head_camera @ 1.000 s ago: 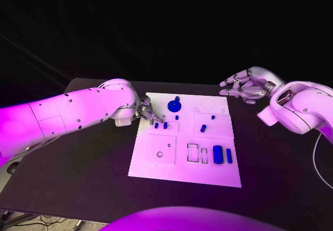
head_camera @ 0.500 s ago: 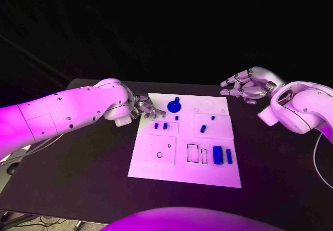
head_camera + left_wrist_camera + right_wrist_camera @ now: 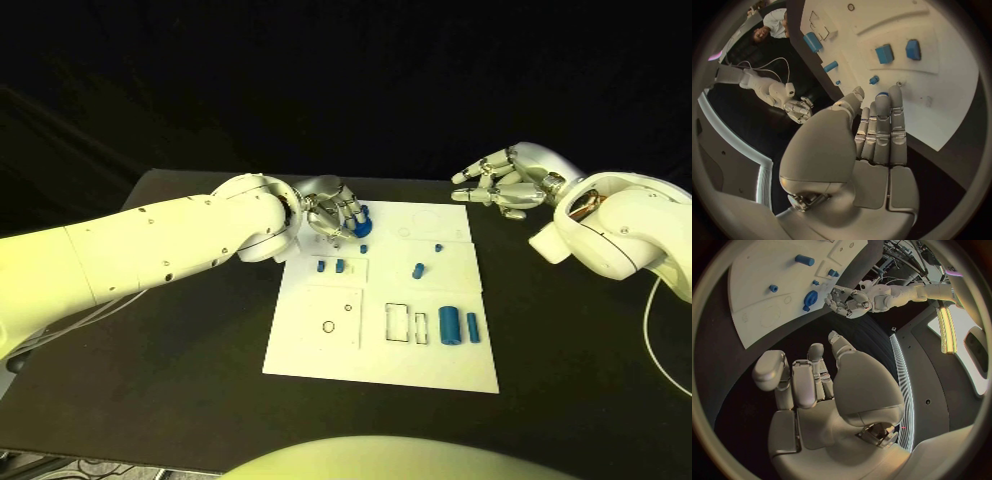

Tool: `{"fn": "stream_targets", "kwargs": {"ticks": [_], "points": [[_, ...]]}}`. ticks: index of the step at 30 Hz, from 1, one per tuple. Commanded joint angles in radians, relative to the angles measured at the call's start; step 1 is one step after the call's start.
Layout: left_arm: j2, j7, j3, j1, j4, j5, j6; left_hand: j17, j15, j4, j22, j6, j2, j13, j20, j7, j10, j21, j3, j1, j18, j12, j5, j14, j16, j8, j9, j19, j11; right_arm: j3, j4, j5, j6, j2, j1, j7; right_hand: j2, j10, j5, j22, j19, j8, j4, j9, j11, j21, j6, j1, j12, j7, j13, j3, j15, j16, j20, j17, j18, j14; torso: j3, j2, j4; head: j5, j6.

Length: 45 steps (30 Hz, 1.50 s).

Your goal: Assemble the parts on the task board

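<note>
Left hand hovering at task board far-left corner, fingers bent and part open, nothing held. Round blue part just beside the fingertips, board-inward. Right hand loosely spread, empty, off far-right corner, farther away.

Left robot hand covers most of the round blue part beneath its fingers; contact cannot be confirmed. Board is cut off at the left wrist view's rim.
</note>
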Motion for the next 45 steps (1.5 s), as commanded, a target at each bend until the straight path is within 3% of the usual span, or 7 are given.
{"fn": "stream_targets", "kwargs": {"ticks": [1,5,11,18,29,45], "points": [[0.015,0.123,-0.004,-0.003,-0.008,-0.195,-0.079,-0.033,0.002,-0.010,-0.008,0.029,-0.005,-0.056,0.006,0.001,0.017,-0.010,-0.002,0.005,0.012,-0.031,0.001,0.015,-0.015,-0.022,-0.046,0.007,0.000,0.000,0.001,0.001,0.002,0.002,0.000,0.007,0.010,0.003,0.008,0.000,0.000,0.006,0.002,-0.001,-0.004,-0.003,-0.002,0.004,-0.001,0.004,-0.001,-0.001,-0.007,-0.006,-0.001,0.000,0.013,0.032,-0.0004,0.001,-0.0012,-0.001,0.003],[0.040,0.111,-0.011,-0.007,-0.028,-0.280,-0.068,-0.036,-0.009,-0.014,0.001,0.075,-0.006,-0.098,0.000,0.009,0.039,0.012,-0.008,-0.001,0.012,-0.045,0.001,0.077,0.031,-0.030,-0.082,0.059,-0.007,0.000,0.002,0.000,0.004,0.003,0.000,0.009,0.012,0.003,0.010,0.000,0.001,0.007,0.002,-0.001,-0.005,-0.004,-0.002,0.007,-0.001,0.004,-0.002,0.001,-0.007,-0.006,-0.002,0.000,0.013,0.032,-0.0002,0.002,-0.0008,-0.002,0.004],[0.071,0.072,-0.016,-0.017,-0.059,-0.354,-0.036,0.145,-0.021,-0.010,0.030,0.126,-0.011,-0.159,-0.011,0.000,0.072,0.058,-0.015,-0.022,0.011,-0.059,0.002,0.214,0.283,-0.053,-0.140,0.131,-0.018,0.000,0.002,-0.001,0.007,0.003,0.000,0.010,0.014,0.002,0.015,-0.001,0.001,0.008,0.001,-0.001,-0.005,-0.004,-0.003,0.011,-0.002,0.004,-0.004,0.002,-0.007,-0.006,-0.002,0.001,0.013,0.033,-0.0014,0.002,-0.0026,-0.004,0.004],[0.093,0.031,-0.017,-0.023,-0.083,-0.407,0.011,0.256,-0.022,-0.005,0.205,0.174,-0.010,-0.201,-0.013,-0.002,0.098,0.245,-0.015,-0.033,-0.022,-0.073,0.003,0.284,0.423,-0.061,-0.173,0.228,-0.019,0.000,0.005,-0.002,0.010,0.002,0.000,0.010,0.014,0.002,0.017,0.000,0.002,0.008,0.001,-0.001,-0.005,-0.004,-0.003,0.012,-0.002,0.004,-0.004,0.002,-0.007,-0.006,-0.002,0.002,0.013,0.033,-0.0004,0.003,-0.0031,-0.003,0.002],[0.105,0.020,-0.016,-0.025,-0.086,-0.421,0.059,0.324,-0.028,-0.004,0.342,0.212,-0.006,-0.237,-0.017,-0.006,0.141,0.384,-0.007,-0.035,-0.045,-0.085,0.002,0.324,0.508,-0.071,-0.202,0.287,-0.027,0.000,0.008,-0.002,0.011,0.000,0.000,0.010,0.015,0.004,0.022,0.000,0.003,0.010,0.002,-0.001,-0.005,-0.005,-0.002,0.013,0.000,0.004,-0.003,0.003,-0.007,-0.006,-0.002,0.002,0.013,0.034,-0.0010,0.003,-0.0020,-0.005,-0.001],[0.125,0.031,-0.016,-0.036,-0.108,-0.430,0.045,0.384,-0.045,-0.018,0.464,0.265,0.016,-0.267,-0.030,-0.016,0.222,0.507,0.048,-0.014,-0.068,-0.108,0.003,0.363,0.573,-0.081,-0.221,0.336,-0.046,0.000,0.011,-0.003,0.012,-0.001,0.000,0.011,0.016,0.004,0.025,-0.001,0.003,0.011,0.002,-0.001,-0.005,-0.005,-0.002,0.014,0.001,0.004,-0.003,0.003,-0.008,-0.007,-0.002,0.002,0.013,0.034,-0.0015,0.003,-0.0017,-0.008,-0.004]]}}
